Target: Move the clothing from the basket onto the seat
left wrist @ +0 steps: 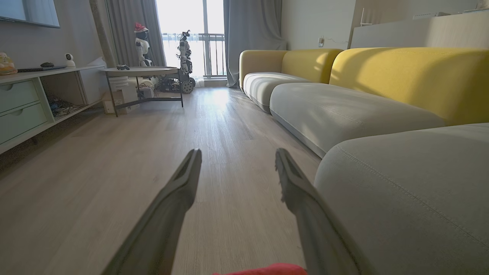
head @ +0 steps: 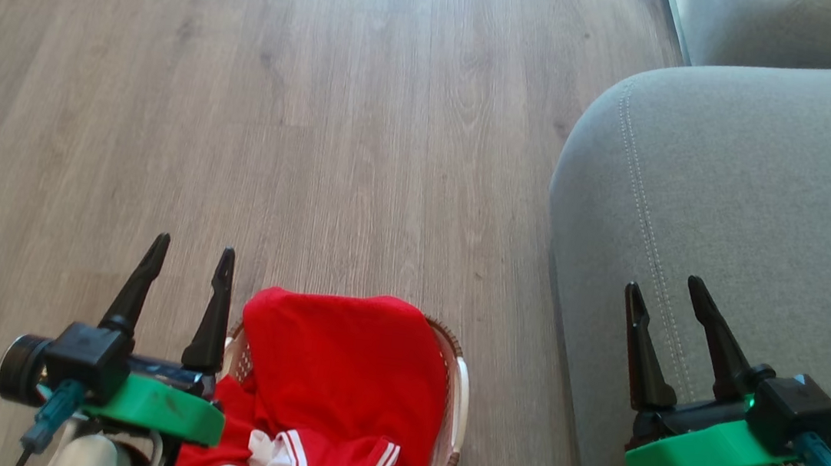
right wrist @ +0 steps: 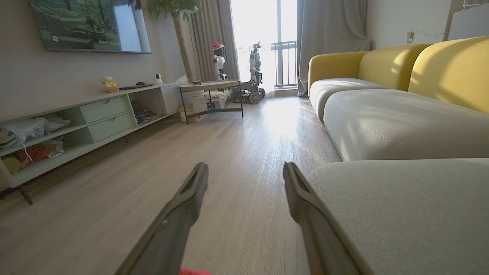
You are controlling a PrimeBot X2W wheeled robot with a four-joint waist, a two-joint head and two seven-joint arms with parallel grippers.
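Red fabric of the clothing (head: 338, 379) lies heaped in the basket (head: 458, 400), which stands on the wooden floor (head: 321, 100) at 6 o'clock in the head view. One garment domes above the woven rim. A second piece with white stripe trim lies at the near edge and appears to spill over the rim toward 7 o'clock.

Left tool (head: 195, 248): released, fingers spread and pointing to 12 o'clock, nothing between them. Its inner finger stands just beside the basket's far left corner; contact cannot be determined. The clothing lies at roughly 4 o'clock from its fingertips, close by. In the left wrist view a sliver of red shows at 6 o'clock, below the parted fingers.

Right tool (head: 665, 282): released, fingers parted and empty, positioned over the near edge of the seat (head: 756, 222) beside its double-stitched seam. The clothing lies at about 8 o'clock from it, well apart.

The grey seat sits at 3 o'clock from the basket, near it, with a strip of floor between them.
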